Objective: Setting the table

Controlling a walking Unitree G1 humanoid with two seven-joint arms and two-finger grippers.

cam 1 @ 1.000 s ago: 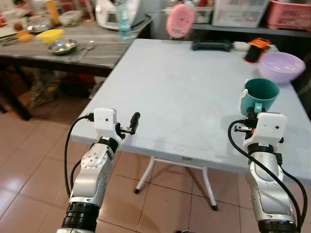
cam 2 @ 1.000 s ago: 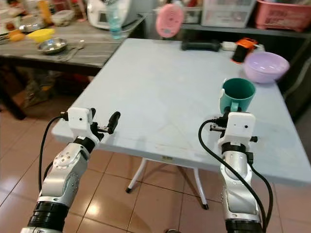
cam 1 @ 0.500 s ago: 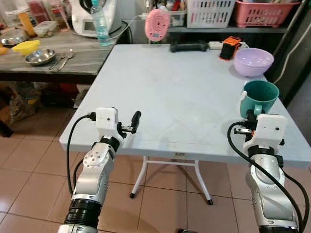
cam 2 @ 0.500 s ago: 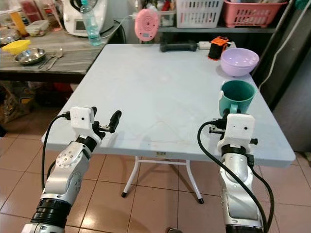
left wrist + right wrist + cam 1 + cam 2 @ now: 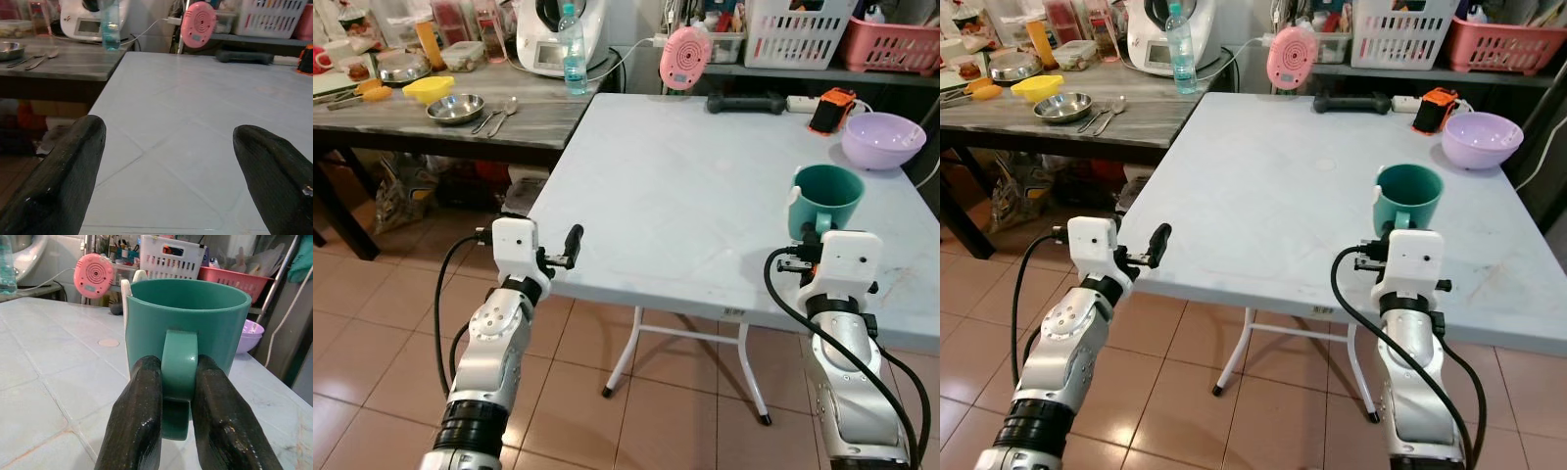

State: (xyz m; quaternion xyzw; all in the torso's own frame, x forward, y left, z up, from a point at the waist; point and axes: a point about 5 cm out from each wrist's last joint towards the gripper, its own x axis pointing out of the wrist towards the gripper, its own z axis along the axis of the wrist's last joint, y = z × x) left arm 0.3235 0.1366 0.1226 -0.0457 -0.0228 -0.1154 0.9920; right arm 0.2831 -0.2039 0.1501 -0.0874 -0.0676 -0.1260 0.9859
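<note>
Left eye view: at lower left the left gripper hangs spread and empty off the table edge. At right, the right gripper pinches the green mug by its handle above the table's near edge. Little seems laid yet. Upper right, a purple bowl sits clear.

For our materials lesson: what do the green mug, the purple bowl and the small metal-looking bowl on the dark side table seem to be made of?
Green mug, clamped by its handle in the right gripper: probably plastic or glazed ceramic, with a smooth, evenly coloured, slightly glossy wall.
Purple bowl: likely plastic, with a thin rim and a soft, even sheen.
Small bowl: seems stainless steel, silvery and mirror-bright.
</note>
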